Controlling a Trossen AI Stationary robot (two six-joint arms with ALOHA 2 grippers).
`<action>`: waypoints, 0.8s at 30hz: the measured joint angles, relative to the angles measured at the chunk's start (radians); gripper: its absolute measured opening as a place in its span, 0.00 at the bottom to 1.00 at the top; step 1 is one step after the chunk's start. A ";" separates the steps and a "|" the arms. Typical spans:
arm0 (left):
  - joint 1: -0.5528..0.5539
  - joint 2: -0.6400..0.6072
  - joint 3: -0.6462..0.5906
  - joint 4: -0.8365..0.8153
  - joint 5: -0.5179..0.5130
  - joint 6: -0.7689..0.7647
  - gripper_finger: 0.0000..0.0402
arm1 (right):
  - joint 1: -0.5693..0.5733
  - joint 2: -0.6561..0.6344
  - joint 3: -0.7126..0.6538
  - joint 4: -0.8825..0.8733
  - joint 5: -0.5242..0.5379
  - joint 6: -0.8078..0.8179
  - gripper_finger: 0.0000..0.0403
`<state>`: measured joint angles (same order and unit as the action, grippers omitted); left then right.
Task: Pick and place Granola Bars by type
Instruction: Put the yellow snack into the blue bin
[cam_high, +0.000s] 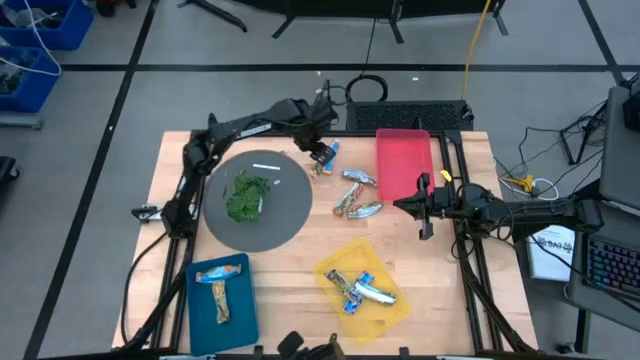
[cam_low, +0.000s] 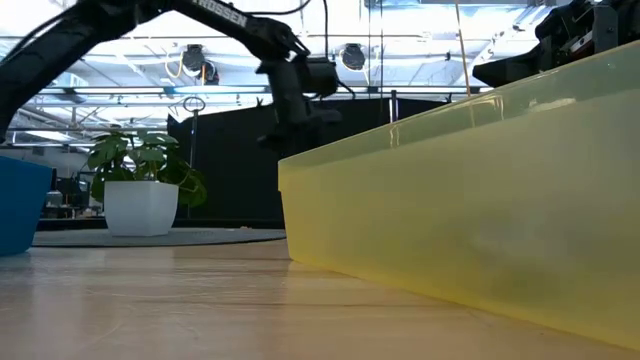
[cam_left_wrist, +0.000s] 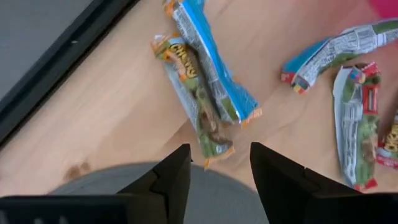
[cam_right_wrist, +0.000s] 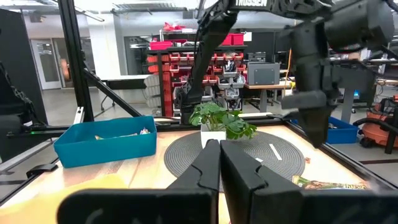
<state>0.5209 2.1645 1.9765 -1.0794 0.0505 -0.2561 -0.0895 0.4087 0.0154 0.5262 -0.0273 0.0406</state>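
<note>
Left end effector (cam_high: 322, 155) open, nothing held, hovering over two overlapped granola bars (cam_left_wrist: 205, 87) on the desk (cam_high: 290, 265) just past the gray round mat's (cam_high: 282, 215) edge. More loose bars (cam_high: 357, 195) lie between mat and red bin (cam_high: 404, 160). Blue bin (cam_high: 222, 292) holds two bars, yellow bin (cam_high: 365, 283) a few. Right end effector (cam_high: 424, 205) closed, empty, parked beside the red bin.

"TROSSEN" runs in white capitals along the dark robot arm (cam_low: 215, 12) in the low and right wrist views, and "CHEWY" shows on a crinkled green-and-brown granola bar wrapper (cam_left_wrist: 194, 96).
</note>
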 joint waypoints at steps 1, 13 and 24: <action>0.000 0.011 0.006 0.008 0.004 -0.007 0.43 | 0.000 0.000 0.000 0.000 0.000 0.000 0.01; -0.012 0.075 -0.003 0.076 0.021 -0.041 0.43 | 0.000 0.000 0.000 0.000 0.000 0.000 0.01; -0.022 0.091 -0.041 0.082 0.009 -0.046 0.43 | 0.000 0.000 0.000 0.000 0.000 0.000 0.01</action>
<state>0.4990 2.2559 1.9352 -0.9975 0.0593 -0.3019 -0.0898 0.4085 0.0152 0.5261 -0.0273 0.0406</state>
